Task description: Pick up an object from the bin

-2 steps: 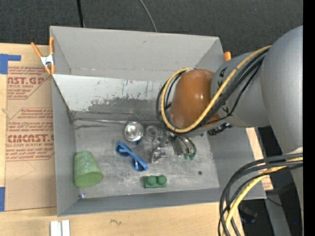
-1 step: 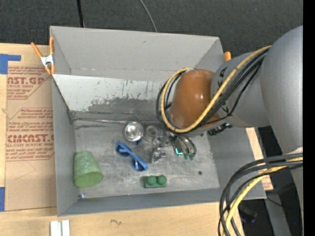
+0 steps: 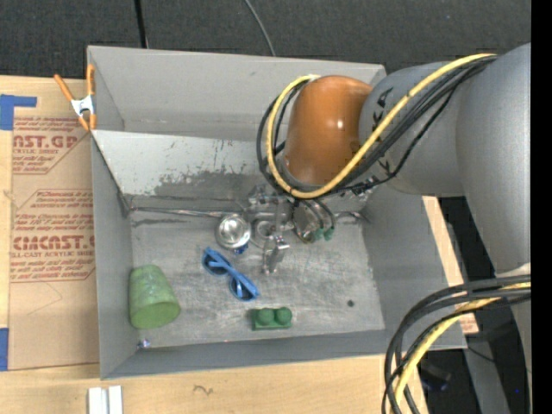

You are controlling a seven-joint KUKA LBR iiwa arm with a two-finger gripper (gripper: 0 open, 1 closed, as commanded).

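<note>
My gripper (image 3: 274,247) hangs low over the middle of the bin, under the orange wrist cover. Just left of it lies a small shiny silver round thing (image 3: 231,228) with a bit of blue beneath it. A pair of blue toy glasses (image 3: 231,273) lies on the floor just below and left of the gripper. A small green brick (image 3: 271,318) sits near the front wall. Nothing shows held in the gripper.
A green cup (image 3: 152,297) lies on its side in the front left corner. A small green and dark piece (image 3: 324,230) shows right beside the gripper on its right. The arm and its cables cover the bin's right back part.
</note>
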